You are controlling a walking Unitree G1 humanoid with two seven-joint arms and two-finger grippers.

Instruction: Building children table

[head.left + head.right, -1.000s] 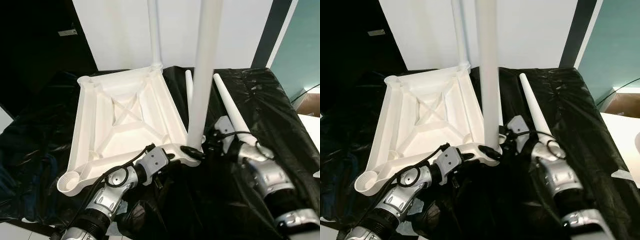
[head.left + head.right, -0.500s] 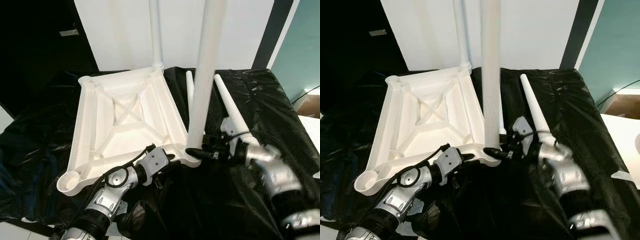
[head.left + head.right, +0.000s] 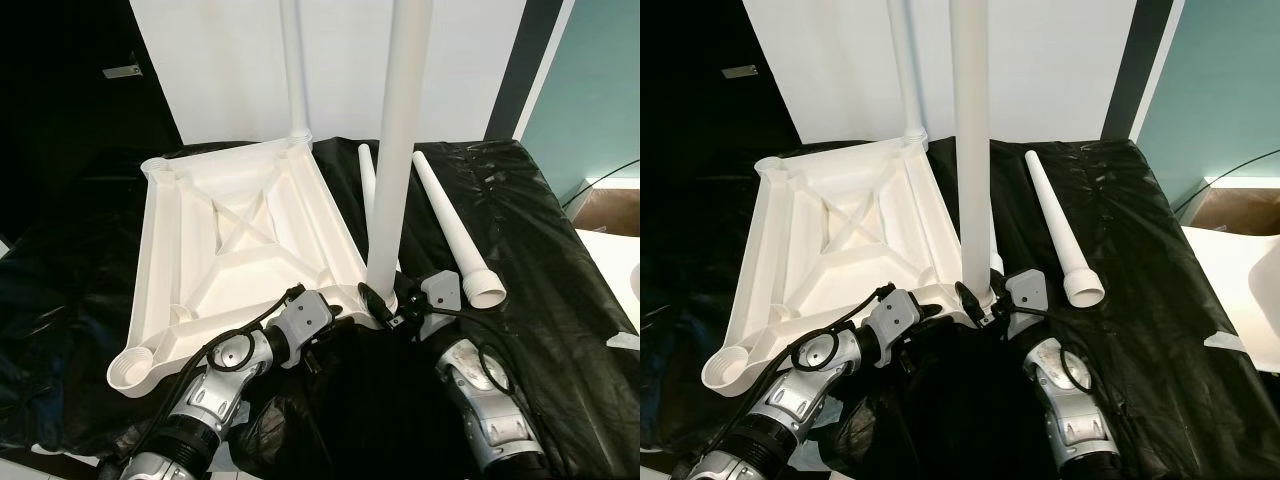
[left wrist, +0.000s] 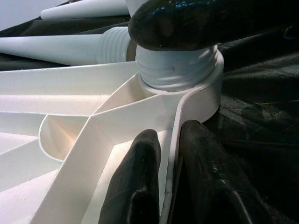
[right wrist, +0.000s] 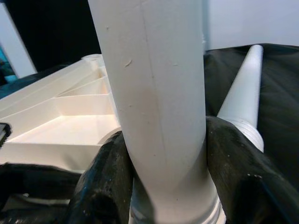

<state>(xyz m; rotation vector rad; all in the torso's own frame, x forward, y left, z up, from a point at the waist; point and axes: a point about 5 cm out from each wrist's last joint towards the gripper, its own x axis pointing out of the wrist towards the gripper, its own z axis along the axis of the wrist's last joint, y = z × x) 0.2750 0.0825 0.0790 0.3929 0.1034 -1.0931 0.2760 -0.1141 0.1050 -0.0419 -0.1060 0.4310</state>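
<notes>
White tabletop [image 3: 240, 260] lies upside down on black plastic sheet [image 3: 540, 290], ribs facing up. One leg [image 3: 293, 70] stands in the corner socket at 12 o'clock, a second upright leg [image 3: 397, 150] sits in the near corner socket at about 5 o'clock. Right gripper [image 3: 378, 300] is clamped on that leg's base, a finger on each side. Left gripper [image 4: 170, 149] pinches the tabletop's edge wall just beside the same socket. Two loose legs [image 3: 455, 225] lie on the sheet toward 3 o'clock of the tabletop.

a bare indoor room: white wall [image 3: 230, 70], teal wall [image 3: 585, 90], black sheet [image 3: 540, 260] spread over a table.
</notes>
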